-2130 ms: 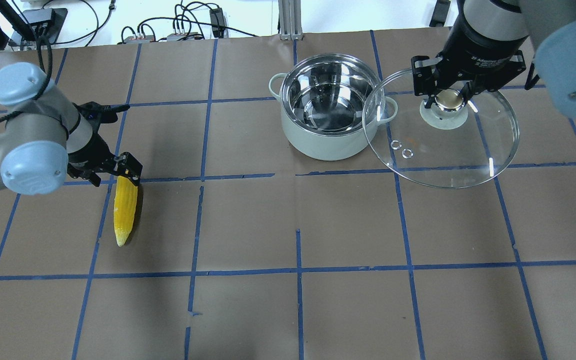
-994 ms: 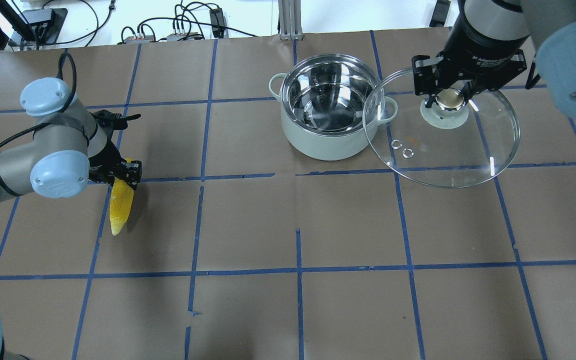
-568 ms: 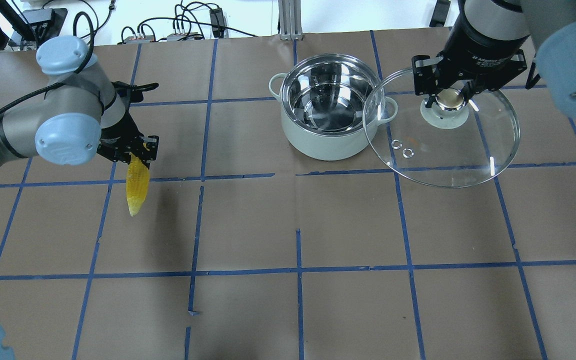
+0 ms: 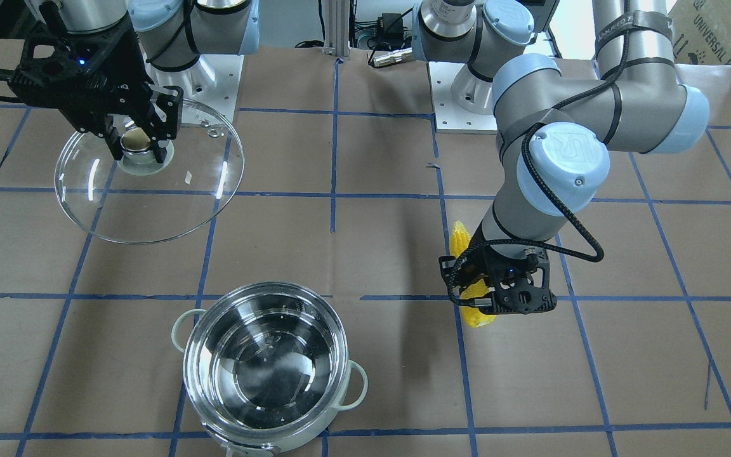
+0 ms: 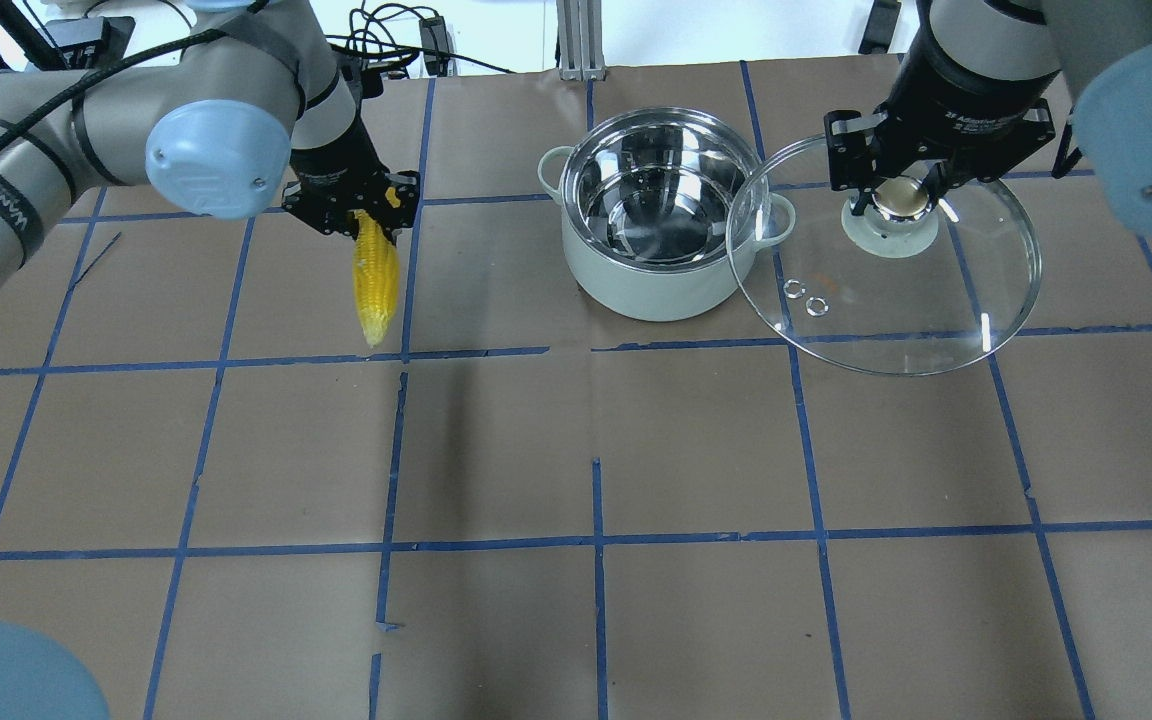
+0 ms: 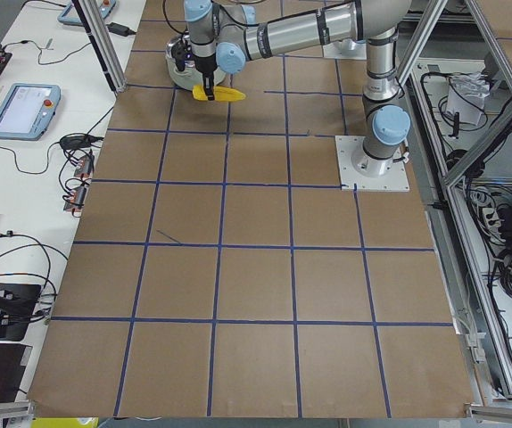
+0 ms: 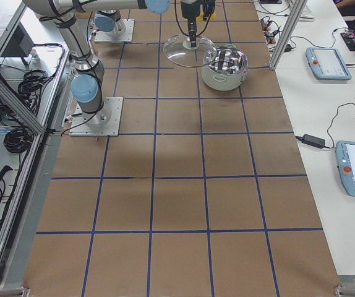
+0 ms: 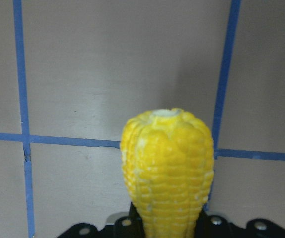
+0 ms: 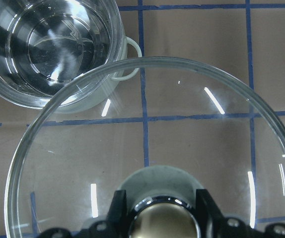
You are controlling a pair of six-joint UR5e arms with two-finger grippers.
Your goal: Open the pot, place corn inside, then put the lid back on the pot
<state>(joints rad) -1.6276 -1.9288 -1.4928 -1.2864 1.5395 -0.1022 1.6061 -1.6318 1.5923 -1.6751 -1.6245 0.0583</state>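
The steel pot [image 5: 658, 215] stands open and empty at the table's far middle; it also shows in the front view [image 4: 267, 368] and the right wrist view [image 9: 48, 44]. My left gripper [image 5: 356, 205] is shut on the thick end of the yellow corn [image 5: 376, 280], held in the air to the pot's left; the corn also shows in the left wrist view [image 8: 167, 173] and the front view [image 4: 460, 240]. My right gripper [image 5: 901, 195] is shut on the knob of the glass lid [image 5: 936, 300], held in the air to the pot's right, its rim overlapping the pot's handle.
Brown paper with a blue tape grid [image 5: 596, 450] covers the table. Cables and boxes [image 5: 356, 60] lie along the far edge. The arm bases [image 4: 213, 63] stand at the robot's side of the table.
My left gripper has lifted the corn off the table and carried it up and to the right, toward the pot. The right gripper and lid have not moved.
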